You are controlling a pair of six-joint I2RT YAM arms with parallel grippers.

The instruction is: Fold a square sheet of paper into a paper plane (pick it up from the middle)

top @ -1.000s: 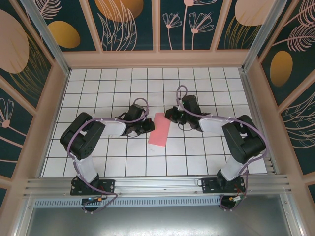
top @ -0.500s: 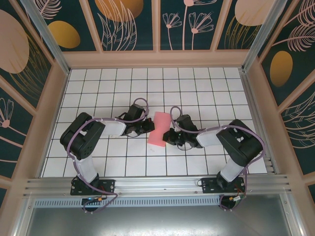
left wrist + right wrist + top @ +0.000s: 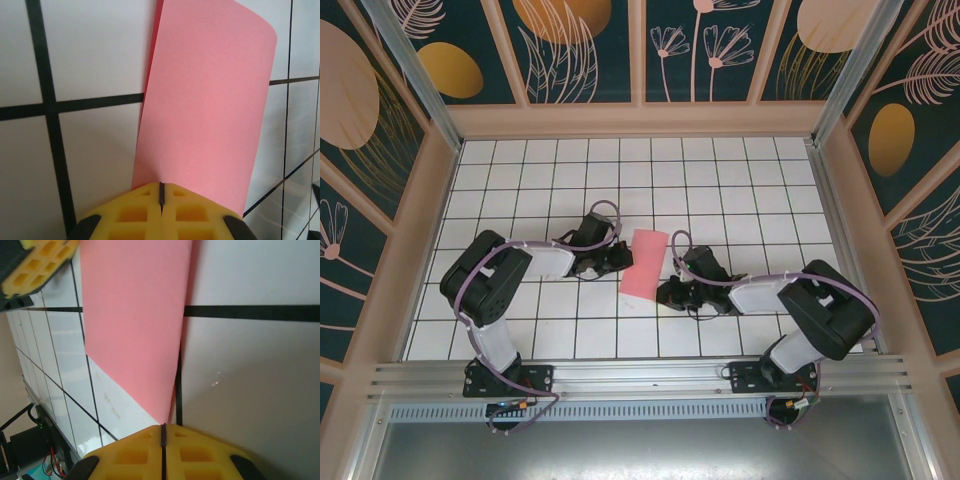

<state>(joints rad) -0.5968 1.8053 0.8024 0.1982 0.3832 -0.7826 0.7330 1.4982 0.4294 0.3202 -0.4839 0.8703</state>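
Hidden or unclear: in the left wrist view the near edge of the square sheet of paper (image 3: 205, 110) runs in behind the yellow left fingers (image 3: 135, 215), so the contact point is covered. It cannot be told whether the tips press on the sheet or only touch it. These fingers are pressed together, with a hairline seam between them. In the right wrist view the right fingers (image 3: 125, 457) are likewise pressed together. The sheet's near corner ends right at their seam, and contact there cannot be confirmed. A dark shape (image 3: 315, 192), cut off at 4 o'clock of the left wrist view, is too partial to identify. Blurred cabling (image 3: 25, 455) sits at 7 o'clock of the right wrist view.

Task item: the sheet lies near the middle of the white grid desk (image 3: 520, 180). It shows as a narrow rectangle with its long axis running from 1 to 7 o'clock. Both wrist views show a darker strip of the same paper under one long edge. The far corner curls in the left wrist view.

Surroundings: the left gripper (image 3: 620, 257) stands at 9 o'clock of the sheet, against its long edge. The right gripper (image 3: 663, 294) stands at 5 o'clock, by the near corner. Both arms lie low over the desk, with purple cables (image 3: 600, 215) looped along them. An aluminium rail (image 3: 640, 372) closes the desk at 6 o'clock, and painted leaf panels (image 3: 700, 50) wall it at 9, 12 and 3 o'clock
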